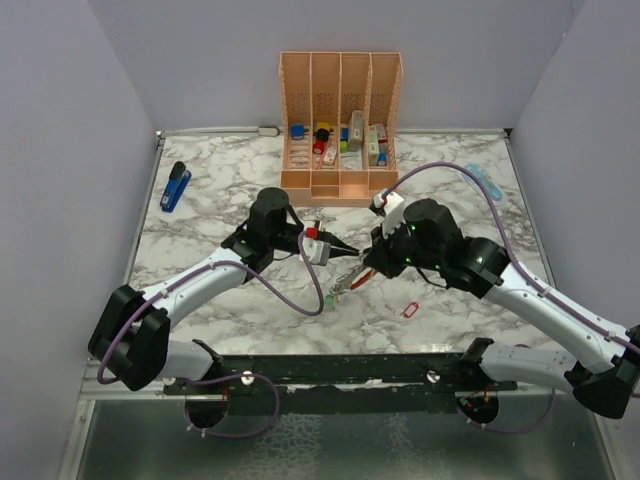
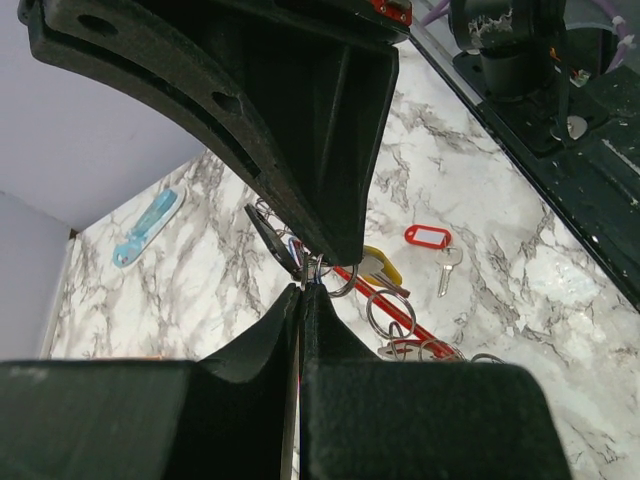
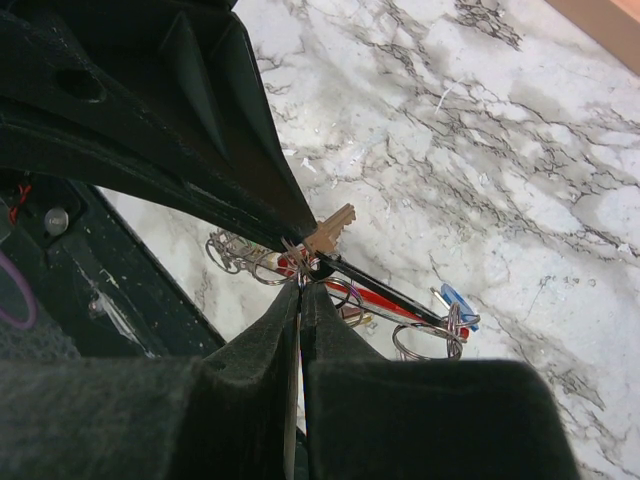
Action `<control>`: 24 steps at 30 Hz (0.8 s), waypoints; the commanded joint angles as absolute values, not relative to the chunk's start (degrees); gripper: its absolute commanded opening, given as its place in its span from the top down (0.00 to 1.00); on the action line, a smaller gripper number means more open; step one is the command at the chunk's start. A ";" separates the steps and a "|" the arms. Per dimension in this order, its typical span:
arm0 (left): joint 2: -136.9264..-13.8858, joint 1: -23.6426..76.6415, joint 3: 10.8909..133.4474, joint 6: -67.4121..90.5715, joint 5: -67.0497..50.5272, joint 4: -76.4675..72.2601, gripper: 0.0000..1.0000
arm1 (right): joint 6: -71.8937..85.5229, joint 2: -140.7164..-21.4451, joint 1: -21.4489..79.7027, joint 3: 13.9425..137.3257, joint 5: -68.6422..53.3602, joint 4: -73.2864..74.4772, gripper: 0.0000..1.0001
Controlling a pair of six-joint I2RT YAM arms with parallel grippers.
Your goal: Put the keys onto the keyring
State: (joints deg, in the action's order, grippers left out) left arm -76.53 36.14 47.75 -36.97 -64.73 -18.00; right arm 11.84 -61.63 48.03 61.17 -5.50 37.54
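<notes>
Well, marble-look tbl (image 1: 200,230) w/ lilac-grey walls (image 1: 60,150).

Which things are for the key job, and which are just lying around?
For the job:
- red keyring
- yellow-headed key and blue-headed key in the bunch
- loose key with red tag on the table
- left fingers and right fingers, pinched shut on the bunch

Just lying about:
- orange organiser rack
- dark blue tool
- light blue plastic piece
</notes>
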 commanded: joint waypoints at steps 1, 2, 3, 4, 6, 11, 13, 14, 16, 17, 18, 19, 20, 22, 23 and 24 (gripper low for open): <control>-75.99 36.30 49.12 -38.58 -62.50 -15.11 1.00 | 12.86 -59.03 48.34 61.09 -4.91 34.45 0.99; -76.02 36.30 49.17 -38.77 -62.45 -14.80 1.00 | 12.86 -58.93 48.34 61.04 -4.96 34.46 0.99; -75.96 36.30 49.26 -39.07 -62.34 -14.45 1.00 | 12.92 -58.79 48.34 61.00 -5.00 34.50 0.99; -76.02 36.30 49.34 -39.42 -62.13 -14.06 1.00 | 12.94 -58.66 48.34 60.92 -5.09 34.46 0.99; -76.07 36.30 49.53 -40.38 -61.74 -13.25 1.00 | 13.04 -58.41 48.33 60.71 -5.27 34.39 0.99; -75.88 36.30 49.92 -41.85 -61.02 -11.16 1.00 | 13.17 -57.93 48.34 60.63 -5.14 34.37 0.99; -75.78 36.30 49.93 -42.05 -61.00 -10.71 1.00 | 13.22 -57.84 48.34 60.62 -4.97 34.37 0.99; -75.76 36.32 49.92 -42.12 -61.12 -10.46 1.00 | 13.28 -57.83 48.33 60.64 -4.85 34.34 0.99; -75.60 36.30 50.01 -42.19 -61.26 -10.17 1.00 | 13.35 -57.90 48.34 60.64 -4.76 34.23 0.99; -75.53 36.30 50.08 -42.26 -61.33 -9.99 1.00 | 13.53 -57.84 48.34 60.64 -4.63 34.20 0.99; -75.46 36.30 50.08 -42.30 -61.34 -9.83 1.00 | 13.66 -57.84 48.34 60.60 -4.58 34.11 0.99; -75.45 36.30 50.10 -42.35 -61.49 -9.66 1.00 | 13.70 -57.79 48.34 60.64 -4.52 34.06 0.99; -75.42 36.30 50.22 -42.38 -61.57 -9.49 1.00 | 13.89 -57.75 48.34 60.60 -4.42 33.95 0.99; -75.32 36.30 50.31 -42.53 -61.98 -9.00 1.00 | 14.07 -57.67 48.30 60.57 -4.02 33.72 0.99; -75.26 36.31 50.51 -42.54 -62.23 -8.76 1.00 | 14.18 -57.59 48.33 60.49 -3.96 33.56 0.99; -75.16 36.30 50.64 -42.36 -62.49 -8.51 1.00 | 14.19 -57.58 48.34 60.35 -3.96 33.35 0.99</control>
State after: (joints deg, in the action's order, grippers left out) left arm -76.51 36.14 48.77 -41.54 -62.04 -10.61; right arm 13.15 -59.31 48.05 60.55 -5.32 37.45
